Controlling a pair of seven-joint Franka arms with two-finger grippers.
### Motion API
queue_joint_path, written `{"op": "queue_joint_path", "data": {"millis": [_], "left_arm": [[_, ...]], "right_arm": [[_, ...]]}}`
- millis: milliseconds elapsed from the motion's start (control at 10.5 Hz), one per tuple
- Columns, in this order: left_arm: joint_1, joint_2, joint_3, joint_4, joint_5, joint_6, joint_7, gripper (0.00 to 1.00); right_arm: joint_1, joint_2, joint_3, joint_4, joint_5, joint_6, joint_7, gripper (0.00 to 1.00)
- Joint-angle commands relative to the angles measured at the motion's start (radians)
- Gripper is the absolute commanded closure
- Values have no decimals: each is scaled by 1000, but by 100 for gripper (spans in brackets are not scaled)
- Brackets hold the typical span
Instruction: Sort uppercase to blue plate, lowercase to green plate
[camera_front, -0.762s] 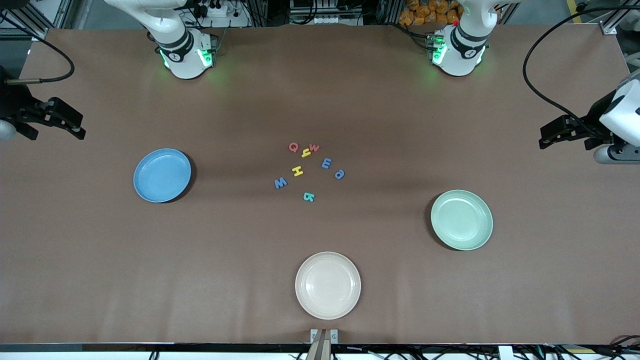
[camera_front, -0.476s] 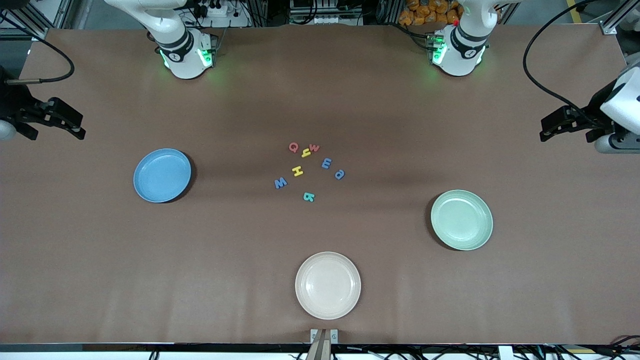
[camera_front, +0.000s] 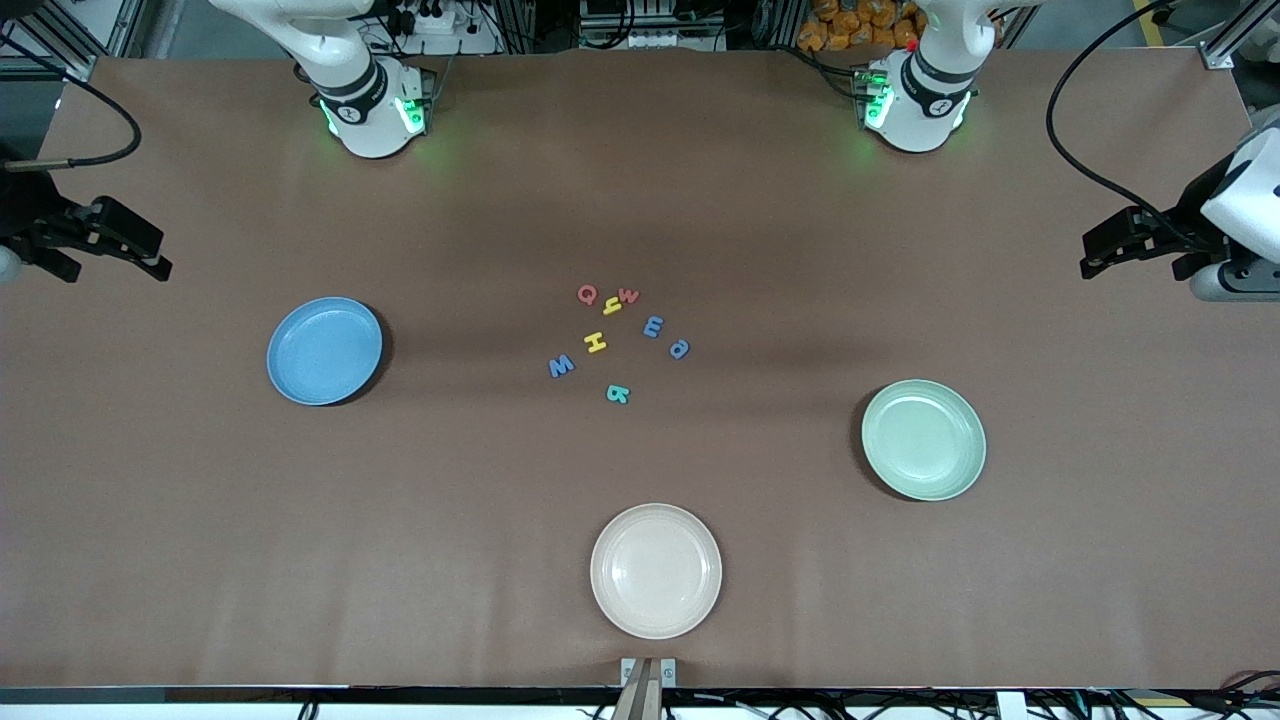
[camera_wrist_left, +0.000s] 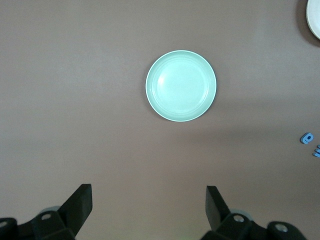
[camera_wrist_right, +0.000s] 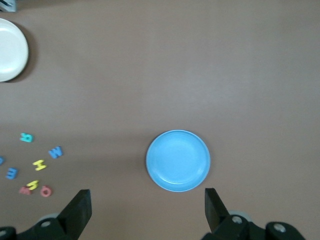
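Note:
Small foam letters lie clustered mid-table: uppercase red Q (camera_front: 588, 294), yellow H (camera_front: 596, 342), blue W (camera_front: 561, 366) and teal B (camera_front: 618, 394); lowercase red w (camera_front: 627, 295), yellow hooked letter (camera_front: 612, 307), blue three-pronged letter (camera_front: 653, 326) and blue a (camera_front: 679, 348). The blue plate (camera_front: 324, 350) lies toward the right arm's end, the green plate (camera_front: 923, 439) toward the left arm's end; both hold nothing. My right gripper (camera_front: 158, 255) hangs open over bare table near the blue plate (camera_wrist_right: 178, 160). My left gripper (camera_front: 1090, 265) hangs open near the green plate (camera_wrist_left: 181, 85).
A cream plate (camera_front: 655, 570) sits near the table's front edge, nearer the front camera than the letters. Black cables (camera_front: 1075, 150) trail over both ends of the brown table (camera_front: 640, 480).
The left gripper has drifted slightly toward the bases' side of the table. The right gripper has barely shifted. Letters and plates lie where they were.

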Motion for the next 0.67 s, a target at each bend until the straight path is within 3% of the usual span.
{"op": "queue_joint_path", "data": {"millis": [0,286,571], "left_arm": [[-5,-8,-34,-22,-3,14,17,0],[-7,21,-200,-54,-9,30,-4,0],[-21,30,-374,-199,-20,209,-211,0]], "right_arm": [[-6,14,17,38,42,-11,8,0],[140,14,17,46,47,-21,155,0],[280,60,17,32,38,-21,309,0]]}}
